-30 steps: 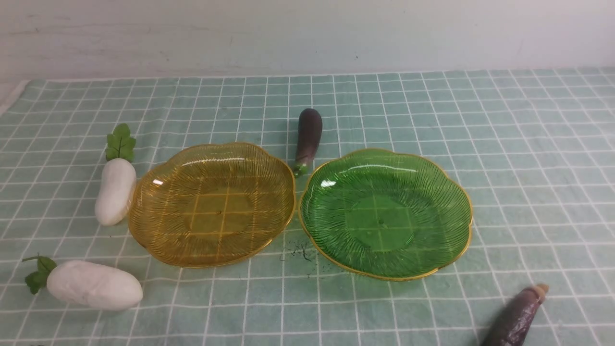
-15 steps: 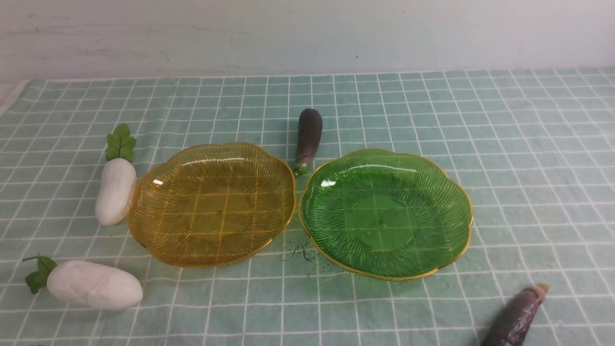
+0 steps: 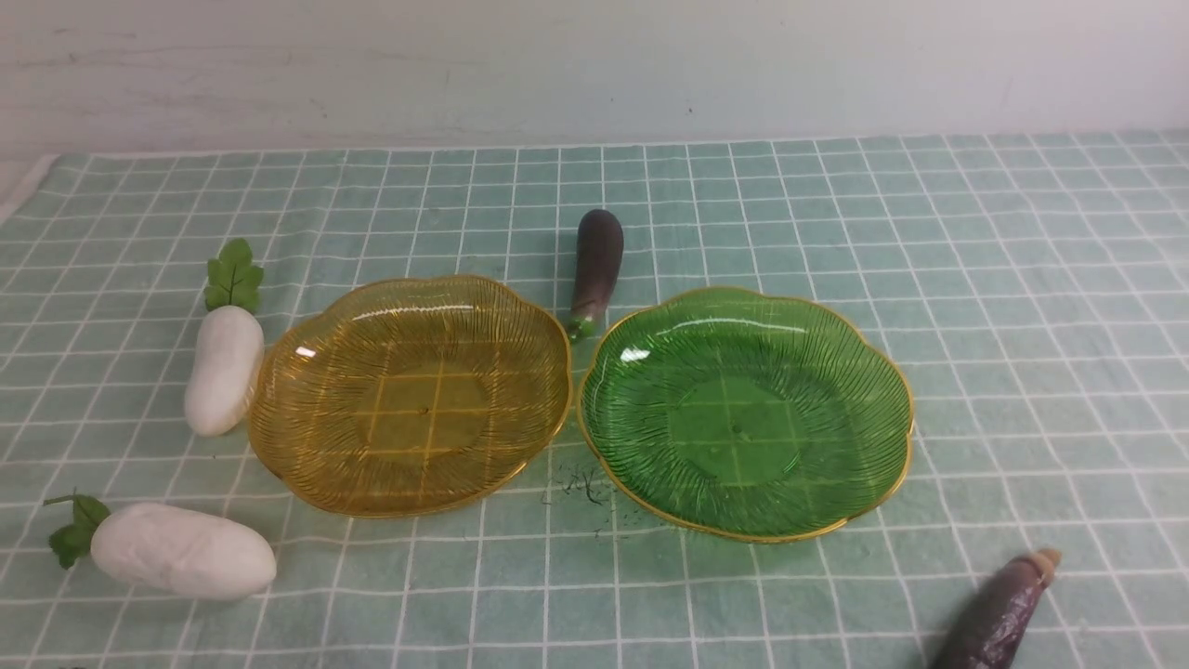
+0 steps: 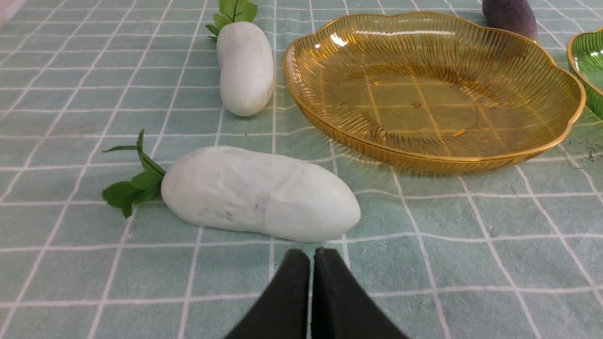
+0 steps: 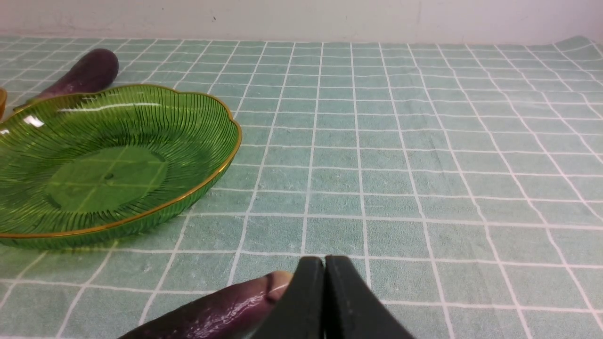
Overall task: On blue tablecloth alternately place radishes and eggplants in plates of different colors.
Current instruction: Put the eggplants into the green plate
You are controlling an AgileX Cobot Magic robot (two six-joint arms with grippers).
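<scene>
The amber-yellow plate [image 3: 325, 423] and the green plate [image 3: 836, 372] sit side by side and empty on the blue tablecloth [image 3: 1022, 279]. One radish [image 3: 223, 367] lies against the amber plate's left rim. A second radish [image 3: 181, 550] lies at the near left. An eggplant with a green stem [image 3: 596, 265] lies behind the plates, and one with a tan stem [image 3: 999, 613] at the near right. Neither gripper shows in the front view. My left gripper [image 4: 311, 256] is shut and empty, just short of the near radish [image 4: 259, 193]. My right gripper [image 5: 324, 263] is shut and empty beside the tan-stem eggplant [image 5: 216, 313].
A pale wall [image 3: 594, 65] runs behind the table. A small dark smudge of threads [image 3: 585, 485] lies on the cloth between the plates' front rims. The cloth's left edge [image 3: 23, 181] shows at the far left.
</scene>
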